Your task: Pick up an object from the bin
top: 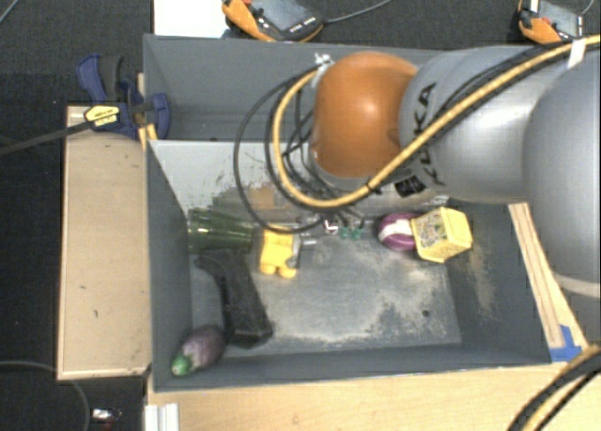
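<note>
Orange wrist cover [362, 115] overhangs gripper [307, 236], just beside yellow block [276, 253].

Arm [470, 138] over bin [376, 312], yellow block [277, 253], green cup [218, 231]

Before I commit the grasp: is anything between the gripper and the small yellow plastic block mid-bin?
Nothing visible does. The gripper is right beside the small yellow plastic block; the dark green cup lies on the block's far side, toward the view's left.

Single overhead camera, looking steeply down into the bin [376, 312], slightly offset so the far wall's inner face shows broadly. Close range. The arm [507, 129] enters from the right, nearest the lens.
</note>
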Controlling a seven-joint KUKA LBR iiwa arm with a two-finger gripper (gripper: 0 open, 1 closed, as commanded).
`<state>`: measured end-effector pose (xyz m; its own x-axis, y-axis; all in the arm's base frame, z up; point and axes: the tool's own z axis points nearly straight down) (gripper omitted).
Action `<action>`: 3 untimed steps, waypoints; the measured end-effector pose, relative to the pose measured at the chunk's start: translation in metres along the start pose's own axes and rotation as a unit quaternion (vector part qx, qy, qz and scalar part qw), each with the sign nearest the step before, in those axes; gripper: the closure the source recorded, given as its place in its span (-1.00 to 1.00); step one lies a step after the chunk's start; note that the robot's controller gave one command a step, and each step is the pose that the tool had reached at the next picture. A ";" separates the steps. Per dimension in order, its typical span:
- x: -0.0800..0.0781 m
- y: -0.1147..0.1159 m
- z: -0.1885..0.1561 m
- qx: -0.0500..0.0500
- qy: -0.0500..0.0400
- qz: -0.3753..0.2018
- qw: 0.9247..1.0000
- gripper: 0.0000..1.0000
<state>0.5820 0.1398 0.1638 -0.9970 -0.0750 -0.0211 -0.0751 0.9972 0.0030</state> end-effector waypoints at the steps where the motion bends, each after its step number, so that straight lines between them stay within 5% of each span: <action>1: 0.006 0.000 0.084 0.000 0.008 0.015 1.000 -1.00; 2: -0.010 0.010 0.093 -0.001 -0.005 0.010 1.000 -1.00; 3: 0.002 0.002 0.084 -0.001 0.004 0.016 1.000 1.00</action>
